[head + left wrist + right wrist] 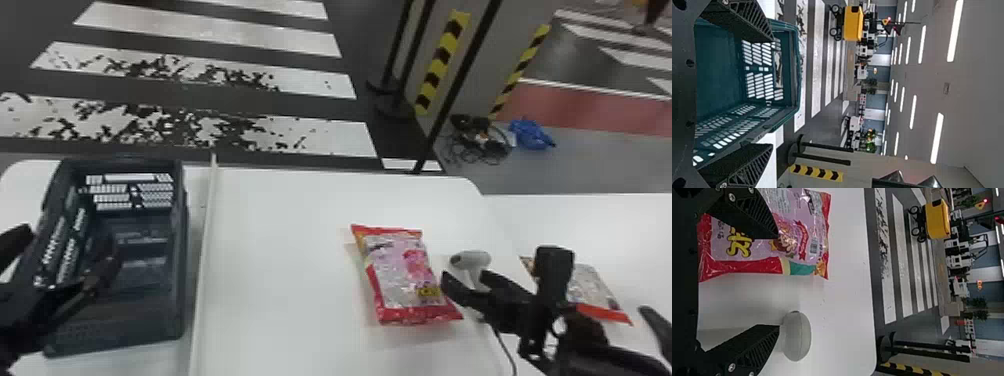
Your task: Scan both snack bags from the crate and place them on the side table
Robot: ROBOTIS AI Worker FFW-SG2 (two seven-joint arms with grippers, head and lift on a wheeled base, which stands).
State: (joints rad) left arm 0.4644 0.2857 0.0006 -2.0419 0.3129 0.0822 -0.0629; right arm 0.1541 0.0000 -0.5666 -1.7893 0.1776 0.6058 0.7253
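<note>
Over the dark crate (182,280) at the left stands my left gripper (70,237) with its fingers apart; the left wrist view shows the crate (719,74) behind the open left gripper (768,93). A pink-and-red snack bag (400,270) lies flat on the main table. Just right of it is my open right gripper (466,276). In the right wrist view the right gripper (775,282) has one finger in front of the snack bag (801,239), the other beside the white scanner (797,337). Another snack bag (595,287), partly hidden by the right arm, lies on the side table (575,220).
A pale raised strip (205,250) runs along the main table (280,260) between crate and snack bag. The scanner (470,260) stands near the table's right side, with a dark cable (505,350) beside it. Black posts (450,100) stand behind the tables.
</note>
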